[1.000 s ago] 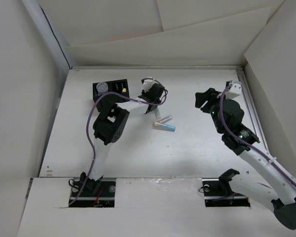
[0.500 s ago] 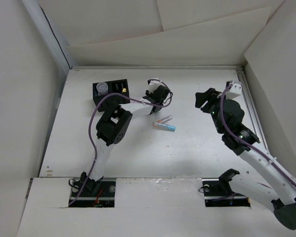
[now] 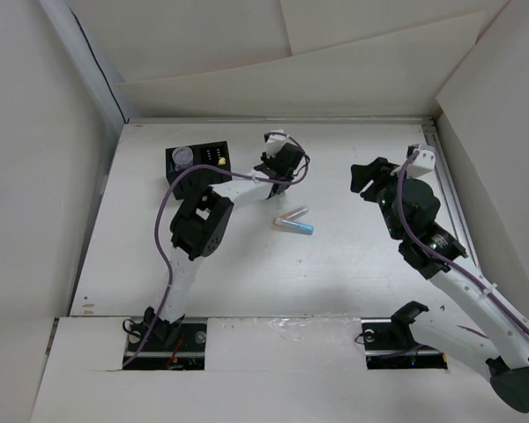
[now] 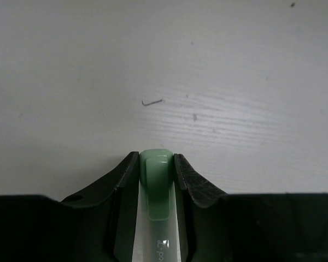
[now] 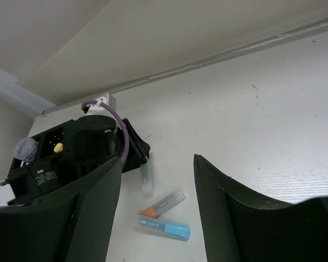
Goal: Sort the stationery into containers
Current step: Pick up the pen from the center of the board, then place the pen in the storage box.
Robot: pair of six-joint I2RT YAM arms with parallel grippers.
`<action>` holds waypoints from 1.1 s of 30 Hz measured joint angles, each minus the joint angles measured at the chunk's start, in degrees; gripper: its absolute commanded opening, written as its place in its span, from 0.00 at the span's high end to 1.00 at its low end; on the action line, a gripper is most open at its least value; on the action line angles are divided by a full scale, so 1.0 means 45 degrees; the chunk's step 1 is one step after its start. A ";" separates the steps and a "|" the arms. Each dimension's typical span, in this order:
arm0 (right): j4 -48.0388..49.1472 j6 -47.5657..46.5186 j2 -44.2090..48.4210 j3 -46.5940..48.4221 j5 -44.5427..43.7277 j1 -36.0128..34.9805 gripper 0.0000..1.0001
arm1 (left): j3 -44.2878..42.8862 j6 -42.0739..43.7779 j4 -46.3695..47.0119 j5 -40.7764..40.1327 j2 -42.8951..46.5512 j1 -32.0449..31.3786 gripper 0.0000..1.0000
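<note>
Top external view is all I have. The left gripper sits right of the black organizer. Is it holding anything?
Observer: Yes. The left wrist view shows the left gripper shut on a pale green marker, its green end poking past the fingertips.
Operator: And the other arm?
Observer: The right wrist view shows the right gripper open, nothing between its fingers.
Operator: Those two loose markers, what colours?
Observer: One clear marker with an orange end, one blue-capped marker.
</note>
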State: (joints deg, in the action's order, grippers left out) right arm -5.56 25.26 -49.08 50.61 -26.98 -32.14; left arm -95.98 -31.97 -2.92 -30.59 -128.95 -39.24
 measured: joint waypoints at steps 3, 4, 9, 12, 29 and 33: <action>0.0000 0.0000 0.0000 0.0000 0.0000 0.0000 0.39 | -0.0374 0.0034 0.0015 0.0097 0.0442 0.0199 0.92; 0.0000 0.0000 0.0000 0.0000 0.0000 0.0000 0.39 | -0.0447 0.0044 0.0005 0.0126 0.0831 0.0359 0.92; 0.0000 0.0000 0.0000 0.0000 0.0000 0.0000 0.39 | -0.0563 0.0296 0.0029 0.0000 0.2574 0.1219 0.91; 0.0000 0.0000 0.0000 0.0000 0.0005 0.0000 0.39 | -0.0680 0.0437 0.0078 -0.0165 0.3716 0.2050 0.91; 0.0000 0.0000 0.0000 0.0000 0.0000 0.0000 0.39 | -0.0908 0.3016 0.0787 -0.3755 0.4041 0.4546 0.90; 0.0000 0.0000 -0.0005 0.0000 0.0000 0.0000 0.39 | -0.0850 0.3589 0.1059 -0.4231 0.3347 0.4469 0.90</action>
State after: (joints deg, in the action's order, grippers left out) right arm -5.56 25.26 -49.10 50.61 -26.98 -32.14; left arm -99.81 -15.81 1.85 -49.63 -113.89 -19.14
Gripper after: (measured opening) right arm 0.610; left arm 0.235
